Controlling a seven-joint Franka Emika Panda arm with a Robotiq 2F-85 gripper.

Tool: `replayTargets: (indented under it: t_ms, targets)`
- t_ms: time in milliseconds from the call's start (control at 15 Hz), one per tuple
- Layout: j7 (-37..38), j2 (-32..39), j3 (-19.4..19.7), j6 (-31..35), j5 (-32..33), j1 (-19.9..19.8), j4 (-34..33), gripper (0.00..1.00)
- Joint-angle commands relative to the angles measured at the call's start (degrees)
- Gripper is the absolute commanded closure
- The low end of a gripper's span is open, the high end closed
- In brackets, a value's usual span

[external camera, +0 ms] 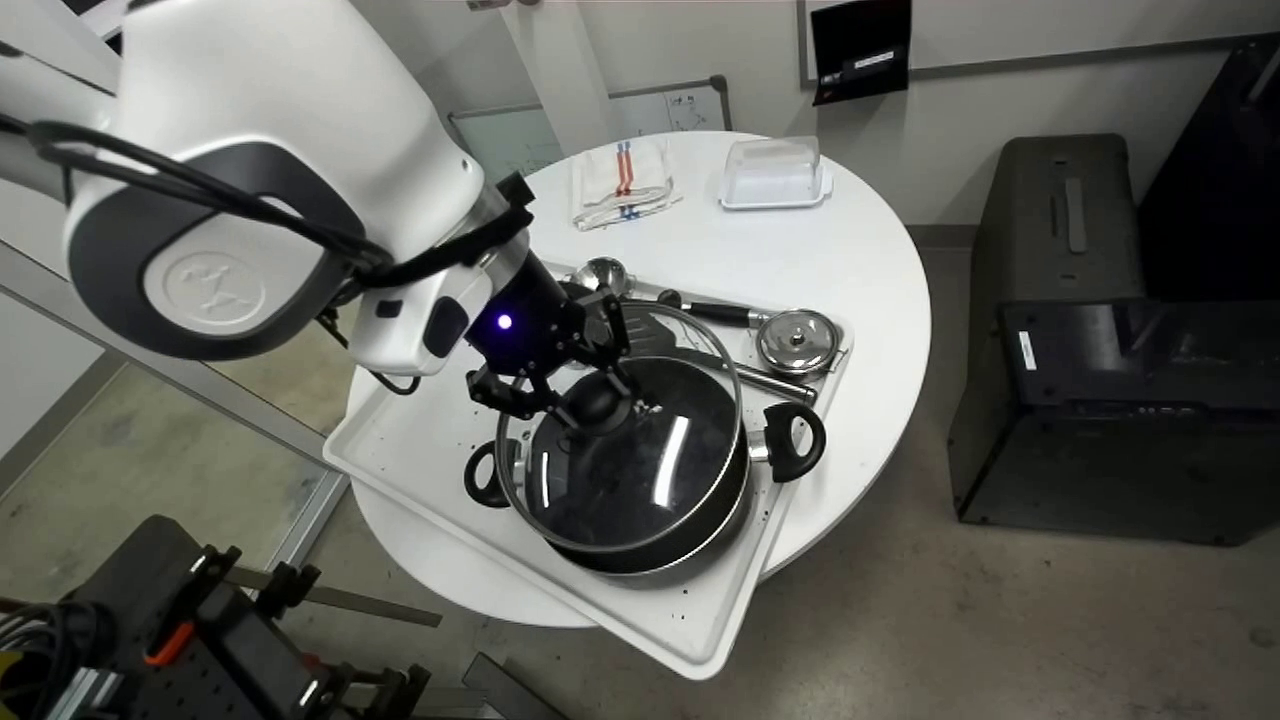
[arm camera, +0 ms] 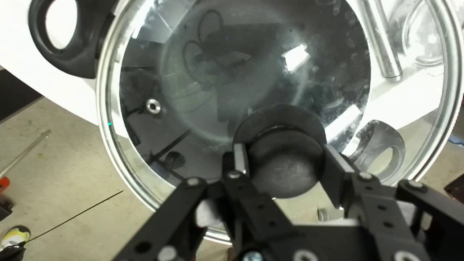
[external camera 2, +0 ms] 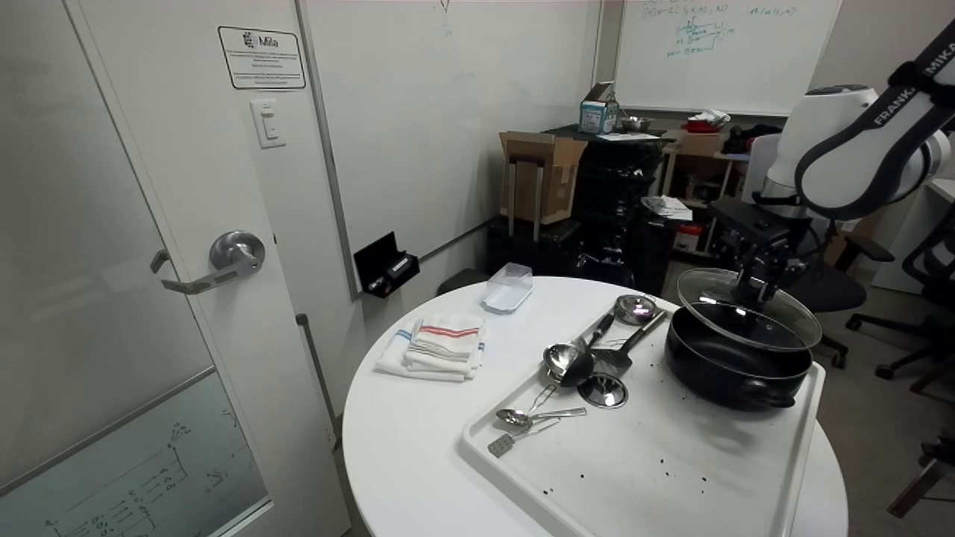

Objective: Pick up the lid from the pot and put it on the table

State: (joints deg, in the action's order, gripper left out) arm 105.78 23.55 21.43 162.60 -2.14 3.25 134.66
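The lid (external camera: pixel 612 490) is a round glass disc with a metal rim, raised and tilted over the black pot (external camera: pixel 690 548). In an exterior view a gap shows between the lid (external camera 2: pixel 716 307) and the pot (external camera 2: pixel 709 373). My gripper (external camera: pixel 592 392) is shut on the lid's dark knob. In the wrist view the fingers of my gripper (arm camera: pixel 286 159) sit on both sides of the knob, and the lid (arm camera: pixel 253 72) fills most of the picture. The pot stands on a pale tray on the round white table (external camera: pixel 850 240); the table also shows in an exterior view (external camera 2: pixel 418 432).
The pale rectangular tray (external camera 2: pixel 634 462) has a raised edge. Several metal and black utensils (external camera 2: pixel 619 358) and a small round metal lid (external camera: pixel 797 342) lie on it. A folded cloth (external camera 2: pixel 444 347) and a see-through plastic box (external camera 2: pixel 509 287) stand on the table.
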Motion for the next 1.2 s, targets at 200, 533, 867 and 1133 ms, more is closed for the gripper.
replayTargets:
  t_ms: [200,533,867,1133]
  targets:
    - [1.78,-4.04,1.57,0.35,4.5,4.62,1.5,0.75]
    - [3.97,-4.42,2.94,-0.75,11.96,10.19,0.31,0.75]
    - [7.62,-4.35,3.99,-2.09,21.2,16.22,-1.23,0.75]
    - [10.43,-3.87,3.61,-3.44,29.37,20.17,-2.69,0.75]
